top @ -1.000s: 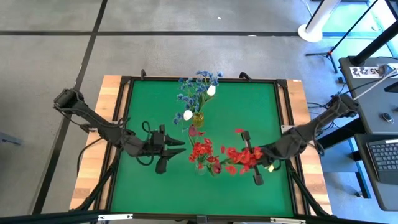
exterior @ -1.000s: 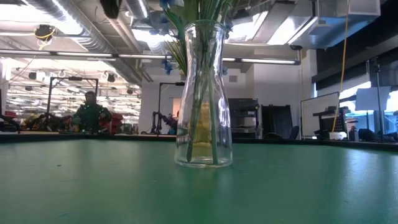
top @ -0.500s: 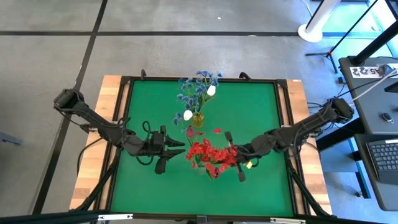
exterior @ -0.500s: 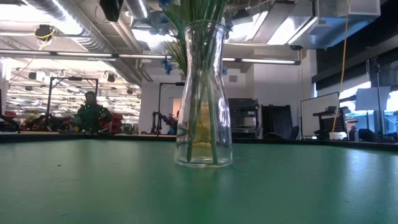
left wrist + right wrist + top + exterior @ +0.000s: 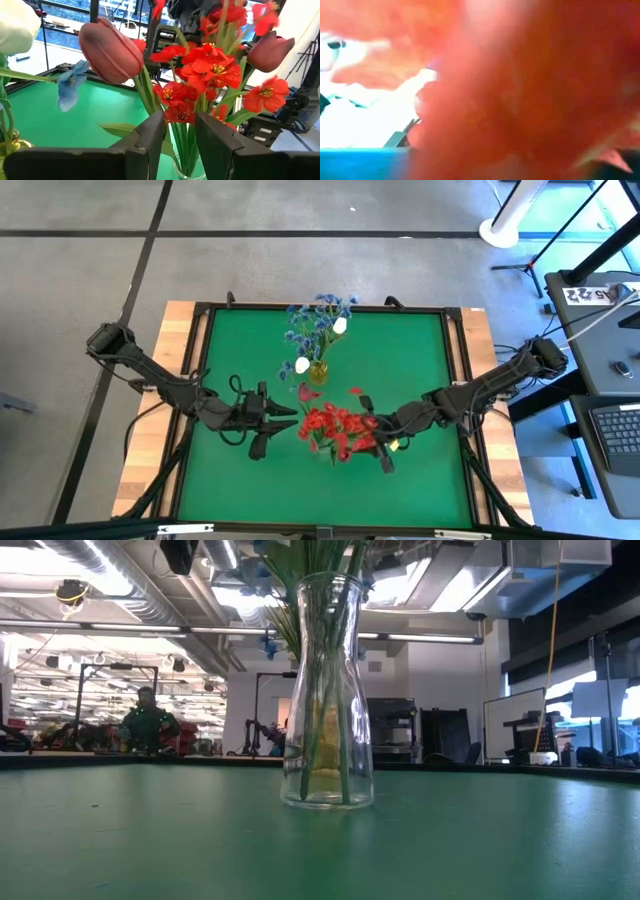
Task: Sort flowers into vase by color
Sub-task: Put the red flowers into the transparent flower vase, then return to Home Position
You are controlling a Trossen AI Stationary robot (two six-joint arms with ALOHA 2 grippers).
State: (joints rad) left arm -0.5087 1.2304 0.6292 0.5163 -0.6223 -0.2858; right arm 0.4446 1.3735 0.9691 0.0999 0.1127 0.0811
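Note:
A clear glass vase (image 5: 327, 690) stands near the middle of the green table and holds a bunch of red flowers (image 5: 335, 428) with dark red buds (image 5: 111, 50). Behind it, a yellowish vase (image 5: 318, 370) holds blue sprays (image 5: 318, 318) and white buds (image 5: 340, 326). My left gripper (image 5: 290, 413) stands open, level, just left of the red bunch. Its fingers (image 5: 150, 145) frame the green stems (image 5: 186, 140) without touching them. My right gripper (image 5: 372, 432) is at the right side of the red bunch, in among the blooms. Red petals (image 5: 520, 90) fill its wrist view.
A black frame (image 5: 455, 380) borders the green mat, with wooden table edges outside it. The mat shows bare green at the far left (image 5: 240, 340) and along the near edge (image 5: 320, 500). A person (image 5: 145, 720) sits far off in the room behind.
My right gripper has moved toward the table's left and a little down, carrying a red spray from the right half of the mat into the red bunch at the clear vase. The spray now merges with that bunch.

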